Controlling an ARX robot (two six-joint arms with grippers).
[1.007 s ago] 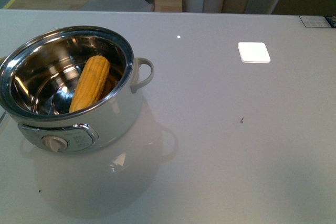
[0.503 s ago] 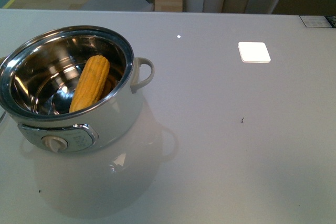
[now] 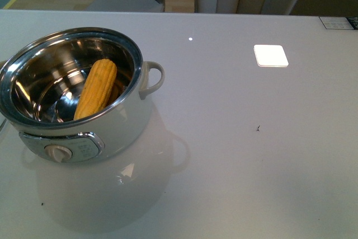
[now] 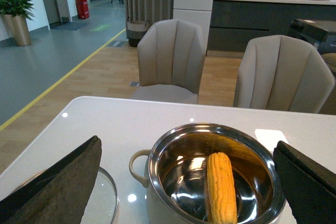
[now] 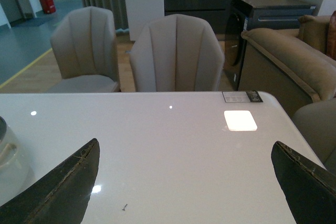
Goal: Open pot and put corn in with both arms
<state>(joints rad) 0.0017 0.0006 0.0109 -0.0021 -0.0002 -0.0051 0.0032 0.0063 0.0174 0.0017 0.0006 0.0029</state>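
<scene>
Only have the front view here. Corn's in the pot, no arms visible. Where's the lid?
Observer: In the left wrist view a glass lid lies flat on the table, beside the pot, on the side of its loop handle.
Operator: Left gripper state?
Observer: The left gripper is open, jaws spread wide with nothing between them, facing the pot with the corn inside.
Operator: And the right?
Observer: The right gripper is open too and empty, looking over bare table; only an edge of the pot shows at the side of that view.
</scene>
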